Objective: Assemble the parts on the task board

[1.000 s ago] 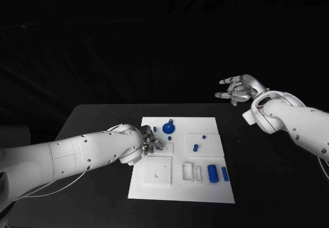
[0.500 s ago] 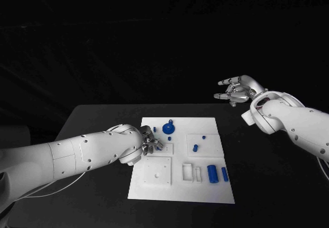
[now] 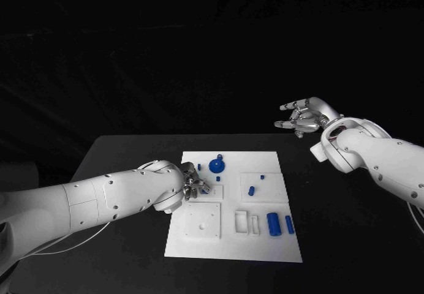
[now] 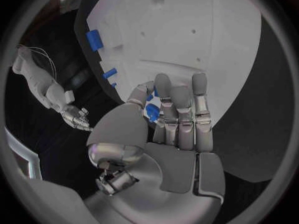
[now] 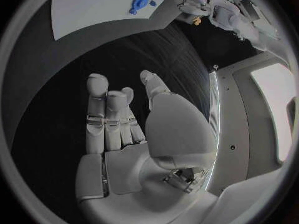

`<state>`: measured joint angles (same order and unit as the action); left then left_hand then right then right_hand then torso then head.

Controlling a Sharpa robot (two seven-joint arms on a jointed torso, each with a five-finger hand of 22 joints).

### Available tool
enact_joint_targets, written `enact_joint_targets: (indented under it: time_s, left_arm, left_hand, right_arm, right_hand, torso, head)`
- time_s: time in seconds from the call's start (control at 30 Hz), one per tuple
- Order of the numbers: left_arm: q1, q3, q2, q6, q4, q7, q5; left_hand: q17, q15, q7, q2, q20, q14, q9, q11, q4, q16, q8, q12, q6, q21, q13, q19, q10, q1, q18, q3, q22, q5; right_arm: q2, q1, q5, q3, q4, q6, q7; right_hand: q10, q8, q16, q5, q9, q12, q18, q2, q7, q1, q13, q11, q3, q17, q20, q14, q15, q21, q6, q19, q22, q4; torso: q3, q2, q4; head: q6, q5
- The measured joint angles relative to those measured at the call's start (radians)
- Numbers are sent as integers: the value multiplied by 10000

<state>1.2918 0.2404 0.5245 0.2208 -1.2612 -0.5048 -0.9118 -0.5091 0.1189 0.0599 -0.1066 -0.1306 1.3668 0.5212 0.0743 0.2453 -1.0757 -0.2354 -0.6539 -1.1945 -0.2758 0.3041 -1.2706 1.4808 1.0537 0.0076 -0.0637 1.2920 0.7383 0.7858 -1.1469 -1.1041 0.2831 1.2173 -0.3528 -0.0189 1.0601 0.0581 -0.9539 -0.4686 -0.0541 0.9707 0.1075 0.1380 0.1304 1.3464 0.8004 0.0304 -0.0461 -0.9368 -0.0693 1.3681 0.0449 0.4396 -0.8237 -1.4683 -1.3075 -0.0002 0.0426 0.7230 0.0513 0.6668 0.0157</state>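
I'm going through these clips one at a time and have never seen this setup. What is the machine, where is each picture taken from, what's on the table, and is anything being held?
It is a robot with two white arms, each ending in a silver many-fingered hand, at a black table. One picture looks down from a camera on the robot's head; the two round ones come from fisheye cameras at the wrists, looking over each hand from behind.

On the table lies a white task board carrying small blue parts: a round part with a knob near its far end and two blue cylinders near the robot.

The left hand is down on the board, and its wrist view shows a small blue part pinched between thumb and fingers. The right hand is raised off to the side, away from the board, fingers apart, holding nothing.
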Motion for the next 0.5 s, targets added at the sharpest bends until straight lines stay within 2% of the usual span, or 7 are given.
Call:
enact_joint_targets:
  time_s: [0.4, 0.5]
  left_arm:
    - [9, -11, -92, -217, 138, -5, -75]
    - [10, -13, -120, -278, 177, -6, -103]
  left_hand:
    - [-23, -15, 1, -23, 2, 15, 228, -1, 1, 0, -193, -45, -1, 111, 39, -71, 1, -23, -1, 1, 112, -154]
    - [-44, -16, 2, -23, 37, 15, 497, -1, 2, 0, -195, -85, -1, 111, 72, -107, 1, -23, -1, 2, 150, -213]
  right_arm:
    - [5, 0, -14, 0, 19, 29, -19]
    - [3, 0, -15, 0, 20, 35, -24]
  right_hand:
    - [28, 0, 0, 0, 0, 0, -1, 0, -11, 0, 0, -24, 0, 1, 0, 0, 0, 0, 14, 0, 1, 0]
    - [38, 0, 0, 0, 1, -1, -2, 0, 17, 0, 10, -33, 0, 1, 0, 0, 0, 0, -14, 0, 1, 0]
  torso:
    - [6, 0, -2]
    - [6, 0, -6]
  head:
    - [27, -6]
    - [27, -13]
